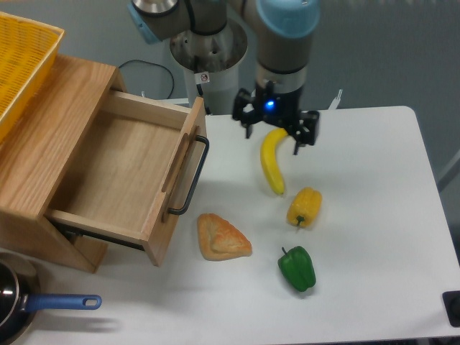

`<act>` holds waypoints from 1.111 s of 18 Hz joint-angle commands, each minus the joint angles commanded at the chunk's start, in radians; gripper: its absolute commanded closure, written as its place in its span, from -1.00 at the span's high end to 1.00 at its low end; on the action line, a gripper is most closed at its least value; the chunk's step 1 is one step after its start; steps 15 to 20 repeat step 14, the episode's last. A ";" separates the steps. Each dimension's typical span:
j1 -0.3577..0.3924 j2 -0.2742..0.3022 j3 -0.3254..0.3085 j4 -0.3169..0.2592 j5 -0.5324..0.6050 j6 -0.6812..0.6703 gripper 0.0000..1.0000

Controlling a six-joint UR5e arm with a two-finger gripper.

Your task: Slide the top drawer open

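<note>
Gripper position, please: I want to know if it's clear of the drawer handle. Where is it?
The gripper is open, right of the pulled-out top drawer and apart from its black handle, hanging over the upper end of the banana.

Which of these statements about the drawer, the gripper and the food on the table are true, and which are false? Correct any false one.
1. The top drawer is pulled out and nothing lies inside it. True.
2. The gripper is closed around the drawer handle. False: it hangs open above the banana, away from the handle.
3. The green pepper lies nearer the camera than the yellow pepper. True.
4. The pan sits inside the drawer. False: it sits on the table, at the lower left.
</note>
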 joint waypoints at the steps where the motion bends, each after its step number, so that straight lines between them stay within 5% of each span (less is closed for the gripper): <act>1: 0.003 -0.005 -0.003 0.003 0.020 0.005 1.00; 9: 0.077 -0.123 0.024 0.031 0.028 0.235 1.00; 14: 0.104 -0.167 0.028 0.094 0.029 0.244 1.00; 20: 0.104 -0.167 0.028 0.094 0.029 0.244 1.00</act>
